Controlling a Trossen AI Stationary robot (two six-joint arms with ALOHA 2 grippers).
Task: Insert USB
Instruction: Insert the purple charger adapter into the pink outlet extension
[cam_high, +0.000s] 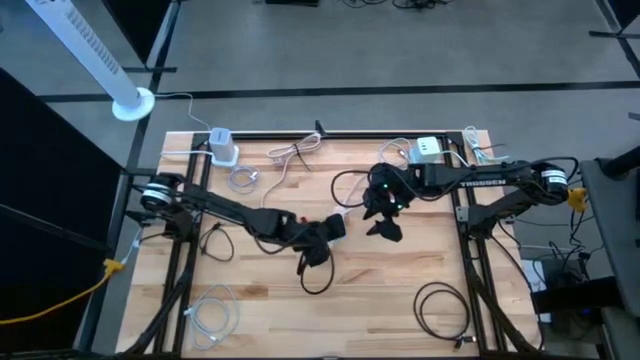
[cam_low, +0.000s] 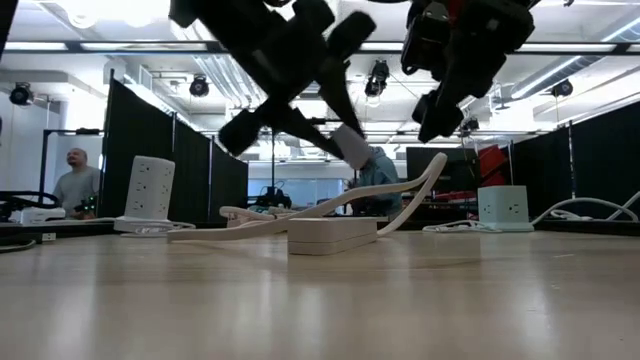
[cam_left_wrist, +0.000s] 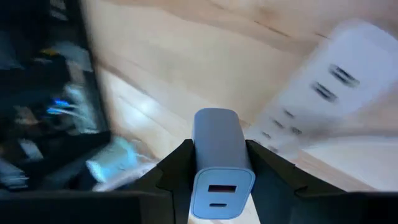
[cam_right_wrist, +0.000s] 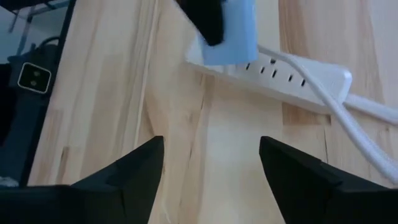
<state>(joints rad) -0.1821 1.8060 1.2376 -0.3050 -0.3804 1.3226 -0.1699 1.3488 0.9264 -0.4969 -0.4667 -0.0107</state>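
1. Left end effector (cam_left_wrist: 214, 177) is clamped on a pale blue USB charger block (cam_left_wrist: 217, 162), one finger on each side. The block's port face, w/ two slots, points back at the wrist cam.
2. In the high view the left end effector (cam_high: 335, 228) sits near bench centre, arm reaching in from 9 o'clock.
3. Low view: the charger block (cam_low: 350, 146) hangs tilted in the air, above the white power strip (cam_low: 332, 234), not touching it.
4. Right end effector (cam_right_wrist: 211, 168) has its fingers spread wide, nothing btwn them, only bare wood of the bench (cam_right_wrist: 236, 143) below.
5. High view: right end effector (cam_high: 385, 228) is just beside the left one, at its 3 o'clock, arm coming from the 3 o'clock edge.
6. Right wrist view: the power strip (cam_right_wrist: 292, 78) lies flat on the bench, row of outlets up, white cord (cam_right_wrist: 348, 124) running over it. Charger block (cam_right_wrist: 230, 31) is over the strip's end.
7. Other bits on the bench: white charging tower (cam_high: 222, 145) at approx 10 o'clock, white outlet cube (cam_high: 428, 150) at approx 1 o'clock, coiled black cable (cam_high: 442, 308) at approx 5 o'clock.
8. A person (cam_low: 76, 185) stands in the room beyond the bench.
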